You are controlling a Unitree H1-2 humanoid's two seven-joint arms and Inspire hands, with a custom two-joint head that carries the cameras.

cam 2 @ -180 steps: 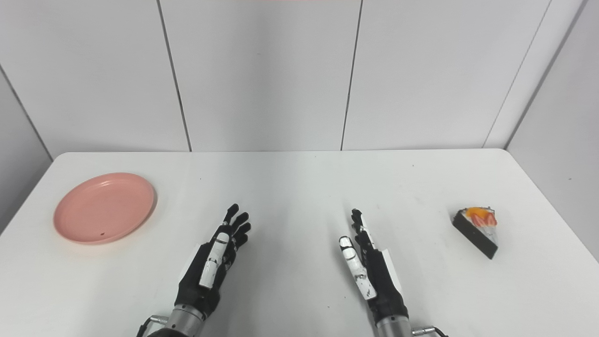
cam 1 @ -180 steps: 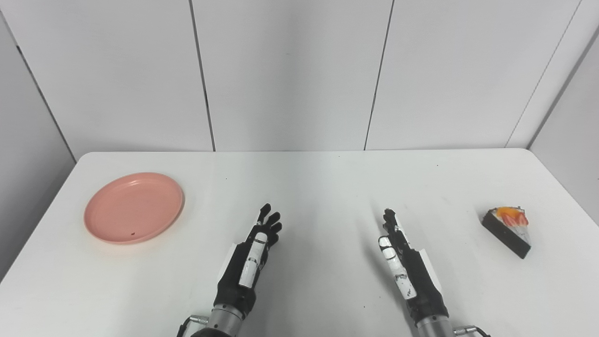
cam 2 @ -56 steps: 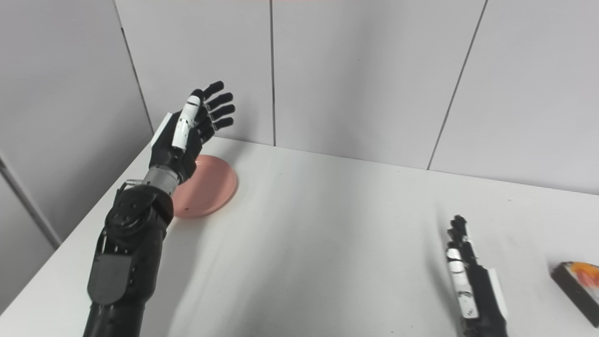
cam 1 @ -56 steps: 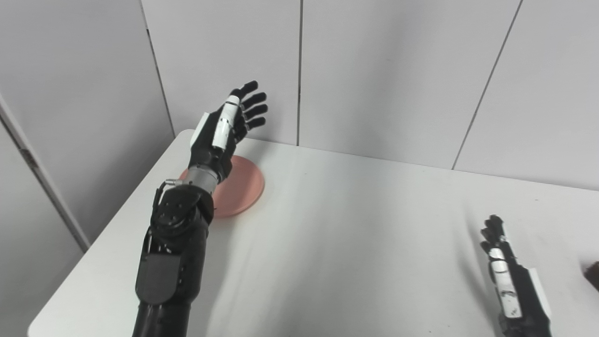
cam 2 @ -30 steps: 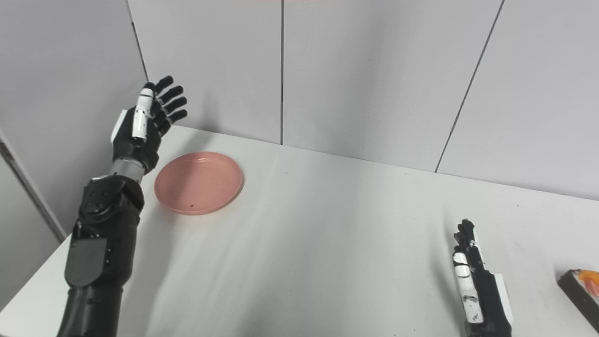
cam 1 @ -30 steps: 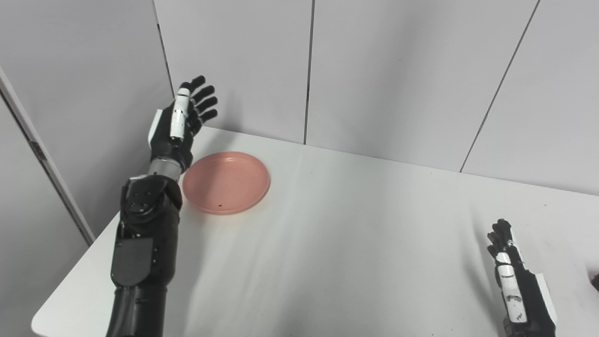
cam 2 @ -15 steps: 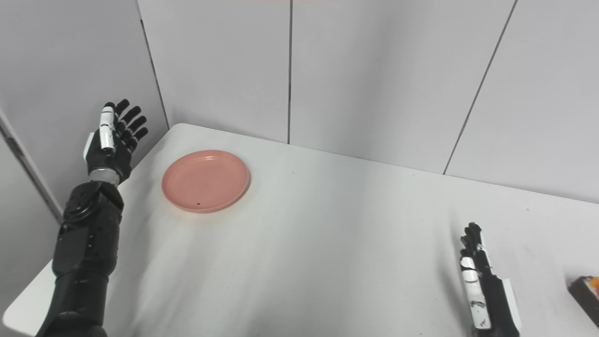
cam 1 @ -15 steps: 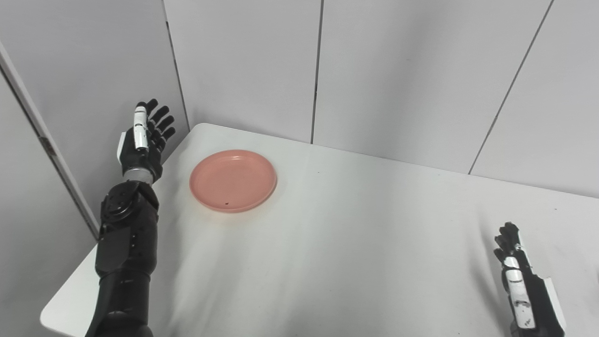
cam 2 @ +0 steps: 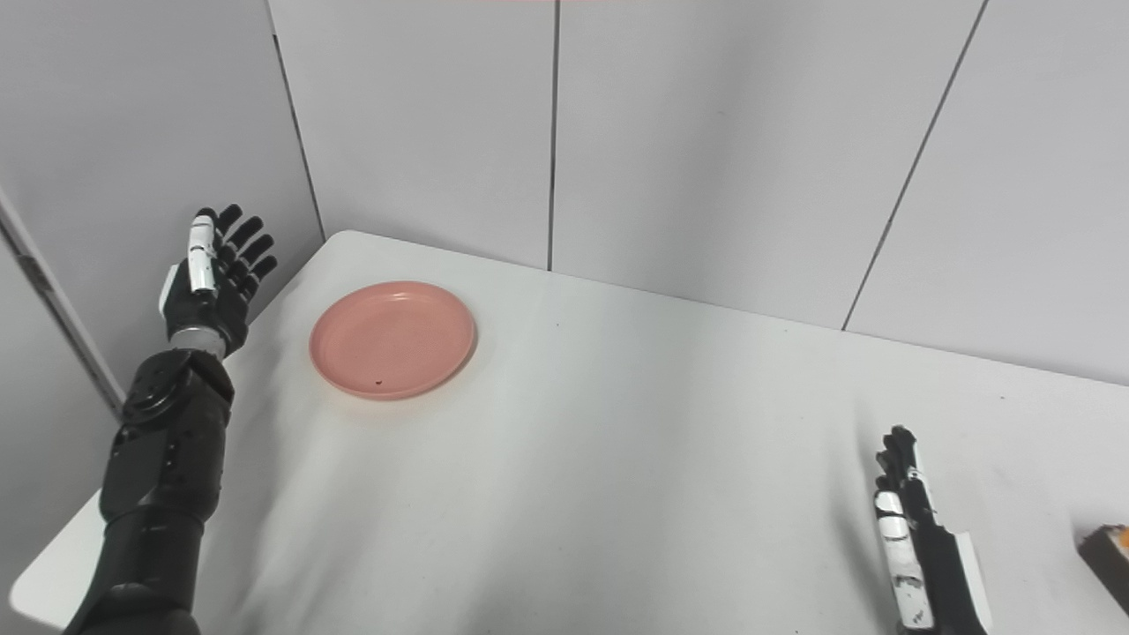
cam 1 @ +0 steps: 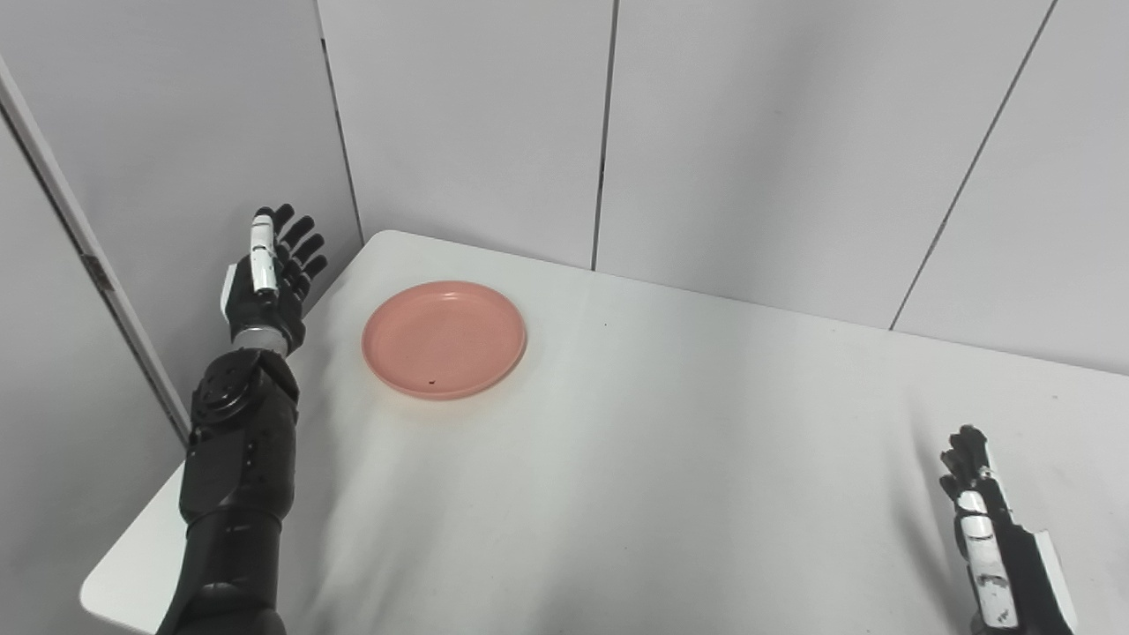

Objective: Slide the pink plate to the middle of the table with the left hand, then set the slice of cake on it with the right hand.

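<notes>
The pink plate lies flat near the table's far left corner. My left hand is raised off the table's left edge, left of the plate and apart from it, open with fingers spread upward. My right hand rests open on the table at the lower right, fingers straight. Only a dark corner of the cake slice with an orange top shows at the right edge of the right eye view; the left eye view does not show it.
The white table has its left edge and far left corner in view. Grey wall panels stand close behind the table and along its left side, near my raised left arm.
My left hand has swung outward from right of the plate to beyond the table's left edge and is higher than at first. The camera has panned left, shifting the whole scene. The plate has not moved on the table.
</notes>
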